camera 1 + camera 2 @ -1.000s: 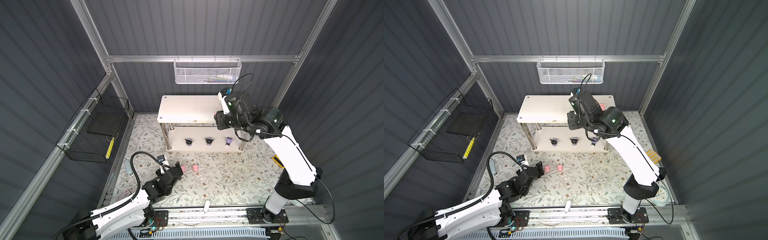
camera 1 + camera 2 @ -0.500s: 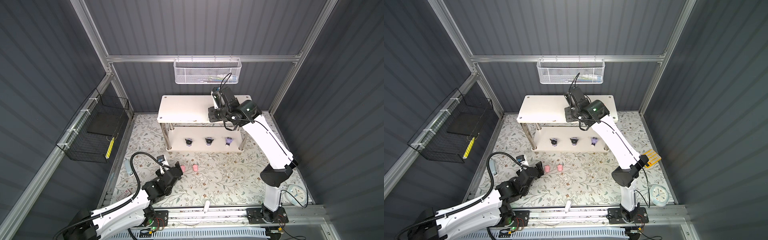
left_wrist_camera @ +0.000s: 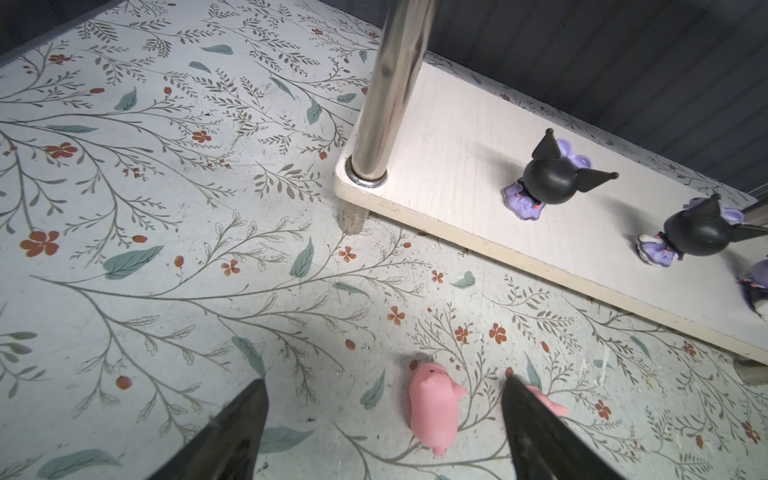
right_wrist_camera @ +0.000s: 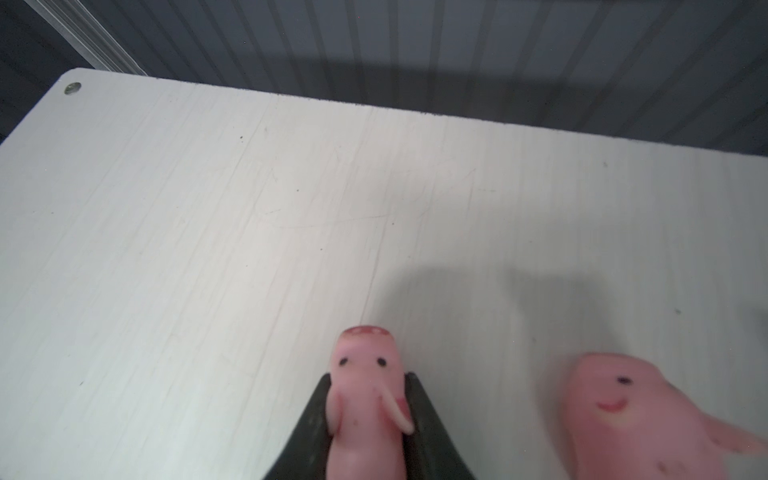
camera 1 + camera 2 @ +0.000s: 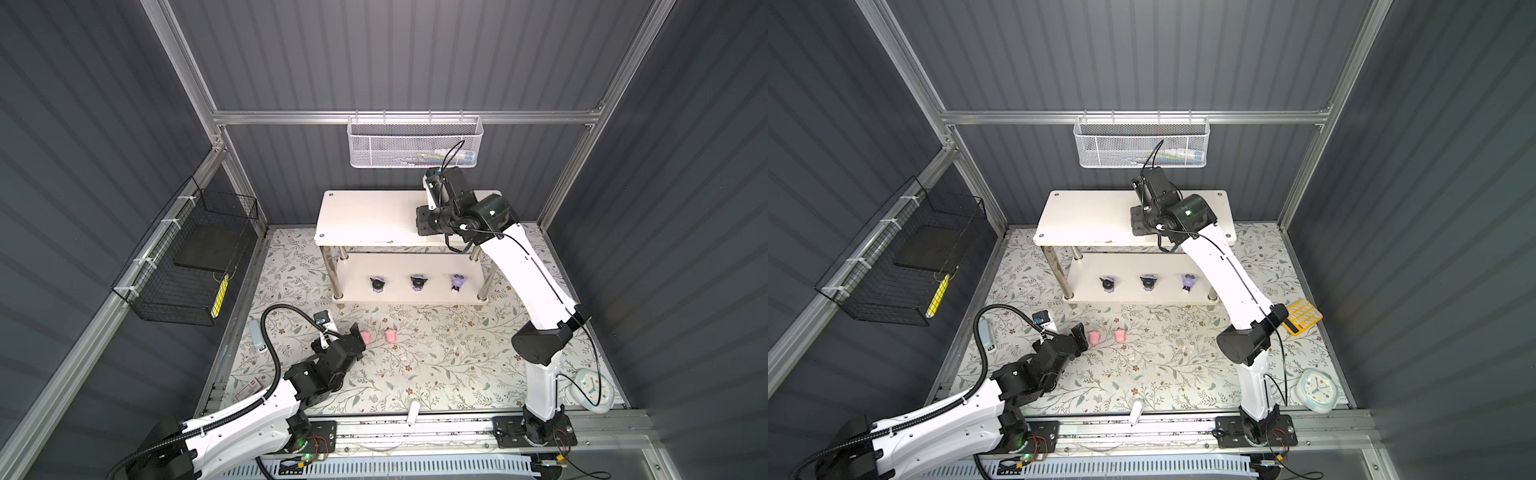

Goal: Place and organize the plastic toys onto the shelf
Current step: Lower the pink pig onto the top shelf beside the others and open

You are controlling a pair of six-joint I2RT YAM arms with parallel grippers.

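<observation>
Dark grey ribbed walls are enclosing a flower-patterned desk [image 5: 436,365]. At its back, a white two-level shelf [image 5: 374,216] is standing on shiny posts. Three purple figures [image 5: 417,281], two with black heads and one with a purple head, are standing in a spaced row along the front of the lower board. The right tool [image 4: 368,386] is hanging over the top board, its jaws squeezing a pink pig [image 4: 365,357] whose face is poking out past the tips. A second pig [image 4: 636,411], blurred, is sitting just beside it on that board. On the desk in front of the shelf, two more pigs are lying near each other. The nearer pig [image 3: 434,409] is lying between the widely spread fingers [image 3: 237,432] of the left tool [image 3: 384,380], touching neither. The other pig [image 3: 548,405] is lying just outside one finger.
</observation>
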